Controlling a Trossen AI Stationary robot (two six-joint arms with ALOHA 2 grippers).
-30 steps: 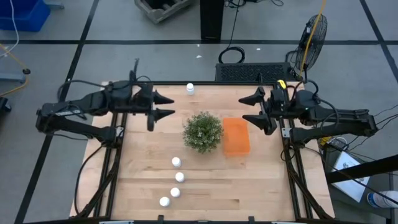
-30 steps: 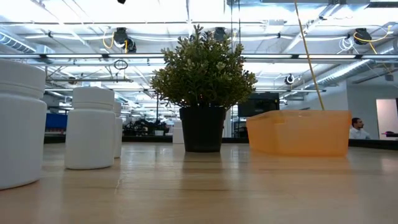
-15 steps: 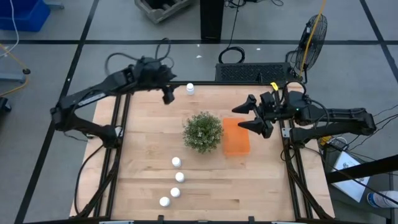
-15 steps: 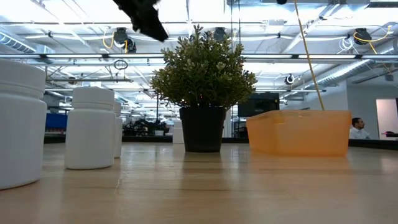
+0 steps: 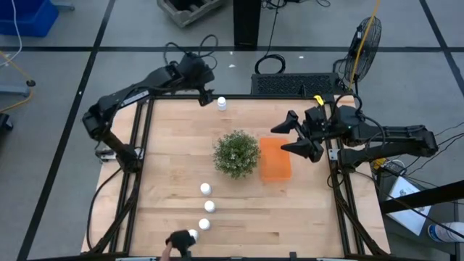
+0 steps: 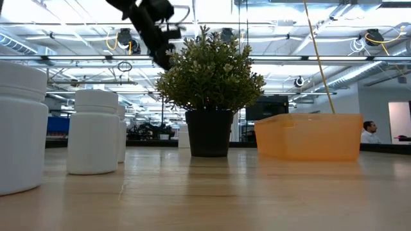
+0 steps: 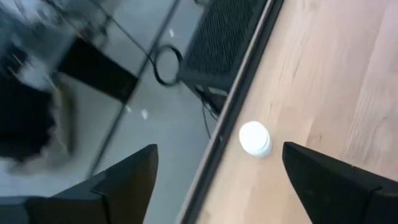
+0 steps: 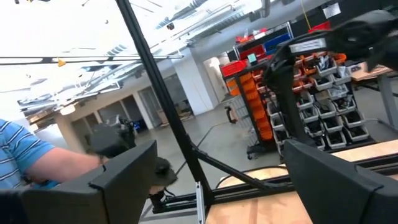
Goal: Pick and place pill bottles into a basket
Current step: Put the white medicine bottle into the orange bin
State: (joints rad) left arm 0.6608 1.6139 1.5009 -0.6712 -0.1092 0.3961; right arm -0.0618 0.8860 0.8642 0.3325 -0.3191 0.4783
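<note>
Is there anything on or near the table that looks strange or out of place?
Yes. At the table's front edge a dark shape, perhaps a person's hand, lies against the nearest pill bottle. Also, a lone pill bottle stands at the far edge, away from the other four.

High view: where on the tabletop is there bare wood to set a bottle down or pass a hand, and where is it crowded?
Bare wood lies between the table's near edge and the basket, and left of the plant. Crowded: the plant and basket side by side at the centre, and the row of pill bottles, where a hand reaches in.
</note>
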